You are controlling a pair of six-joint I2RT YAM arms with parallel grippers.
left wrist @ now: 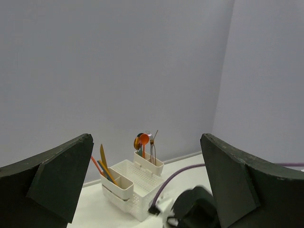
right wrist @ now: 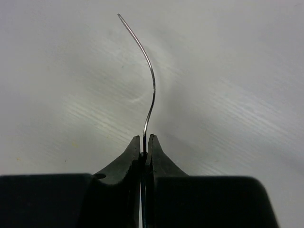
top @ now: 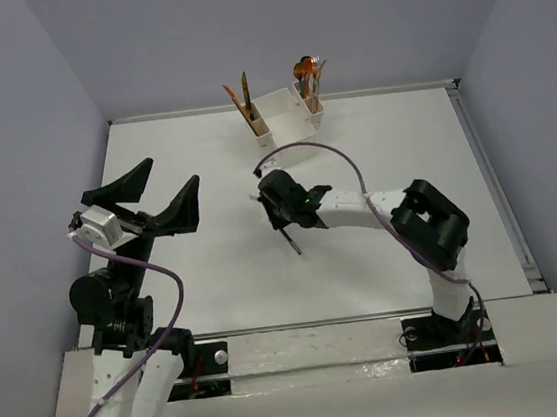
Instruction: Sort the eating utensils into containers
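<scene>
The right gripper (right wrist: 146, 138) is closed tight on a thin silver utensil (right wrist: 153, 80), seen edge-on at frame centre. Its long axis runs from the fingertips at lower centre up toward the top, curving left, above the white table (right wrist: 237, 71). The left gripper (top: 172, 172) gapes wide, holding nothing.

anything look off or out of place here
Nothing serious. The white box stands upright, with utensils standing in its narrow end compartments. The silver utensil clamped in the right fingers looks bent, though seen edge-on that may be its normal curve.
</scene>
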